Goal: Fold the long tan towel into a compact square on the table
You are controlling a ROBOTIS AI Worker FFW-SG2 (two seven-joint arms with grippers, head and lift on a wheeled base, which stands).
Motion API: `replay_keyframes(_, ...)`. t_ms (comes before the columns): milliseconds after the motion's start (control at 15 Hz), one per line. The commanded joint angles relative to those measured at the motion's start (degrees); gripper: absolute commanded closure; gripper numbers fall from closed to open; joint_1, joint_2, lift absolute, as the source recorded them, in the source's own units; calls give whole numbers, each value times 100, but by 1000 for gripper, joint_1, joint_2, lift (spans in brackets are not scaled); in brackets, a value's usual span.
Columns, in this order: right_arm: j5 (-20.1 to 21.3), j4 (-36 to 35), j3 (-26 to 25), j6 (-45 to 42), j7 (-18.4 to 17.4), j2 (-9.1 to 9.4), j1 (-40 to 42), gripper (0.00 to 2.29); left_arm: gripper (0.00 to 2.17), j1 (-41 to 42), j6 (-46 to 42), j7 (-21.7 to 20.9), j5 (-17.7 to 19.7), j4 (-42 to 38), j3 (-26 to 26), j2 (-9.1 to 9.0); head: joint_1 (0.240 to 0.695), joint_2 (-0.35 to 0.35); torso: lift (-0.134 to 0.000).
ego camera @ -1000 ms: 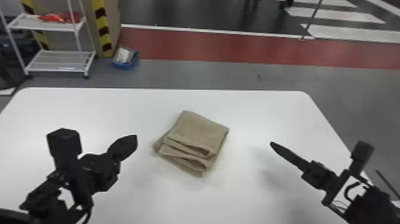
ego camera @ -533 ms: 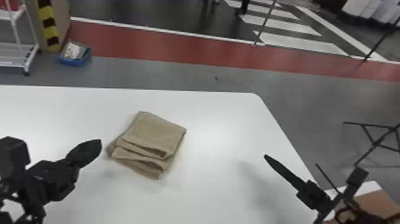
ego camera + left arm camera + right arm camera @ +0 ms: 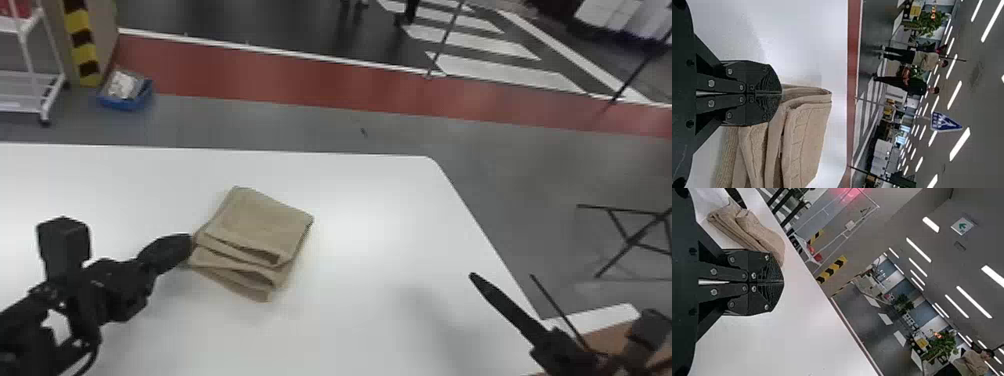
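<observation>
From where I stand, the tan towel (image 3: 262, 220) lies on the white table (image 3: 380, 220), already a layered, squarish stack, its near edges uneven. The left gripper (image 3: 781, 93) has its fingers pressed together right by the towel's side; the right gripper (image 3: 783, 282), fingers also together, waits well apart. The cloth looks light, soft and floppy, so I'd pinch all the staggered near layers at once, lest the top one slide.

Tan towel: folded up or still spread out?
Folded. The towel lies as a compact stack on the white table, with several layers showing along its near edge.
</observation>
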Motion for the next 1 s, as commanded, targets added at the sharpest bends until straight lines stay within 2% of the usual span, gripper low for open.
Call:
replay_keyframes(0,-121,-105,-139,40,59,56,101,2101,1889,-33,-32,7,-149,70,-58,-21,695,-350,-125)
replay_keyframes(133,-130,-114,-157,40,85,61,110,2101,1889,20,-32,-2,-132,9,-58,-4,695,-350,-125)
replay_keyframes(333,-130,-88,-104,40,94,61,101,2101,1889,433,109,-2,-158,-571,-14,58,695,-350,-125)
replay_keyframes(467,-139,-35,-25,22,94,61,84,2098,1889,494,232,-2,-202,-580,-58,58,695,-350,-125)
replay_keyframes(933,-183,264,-130,-31,234,47,-13,2101,1889,1022,777,60,-290,-1424,-296,49,695,-350,-125)
